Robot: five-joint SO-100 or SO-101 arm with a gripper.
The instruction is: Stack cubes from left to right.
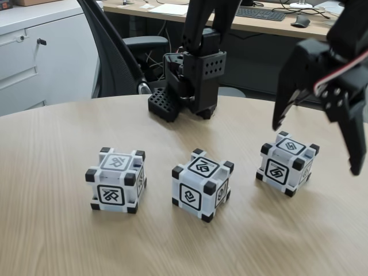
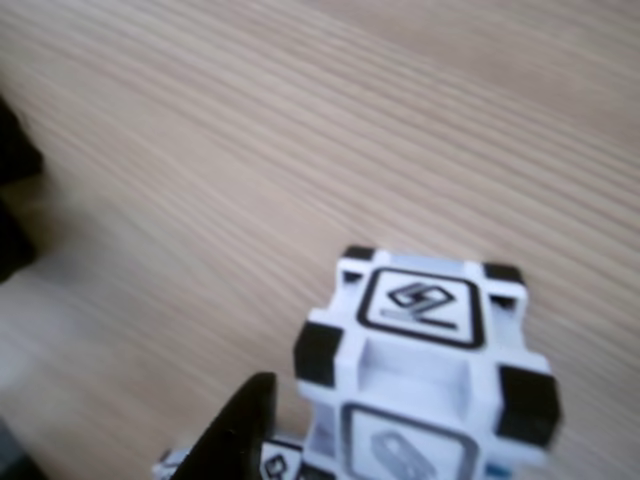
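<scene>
Three grey-white cubes with black corners stand in a row on the wooden table (image 1: 52, 230): the left cube (image 1: 115, 181), the middle cube (image 1: 202, 184) and the right cube (image 1: 287, 163). None is stacked. My black gripper (image 1: 315, 149) hangs open above and slightly right of the right cube, its fingers spread wide, holding nothing. In the other view one cube (image 2: 425, 370) shows close up at the bottom, with a black fingertip (image 2: 240, 430) to its left. A sliver of another cube (image 2: 272, 466) peeks in at the bottom edge.
The arm's black base (image 1: 192, 80) stands at the table's far edge, behind the middle cube. Behind the table are an office chair (image 1: 121, 52), a white cabinet (image 1: 40, 52) and a desk with a keyboard (image 1: 261, 12). Bare wood lies in front of the cubes.
</scene>
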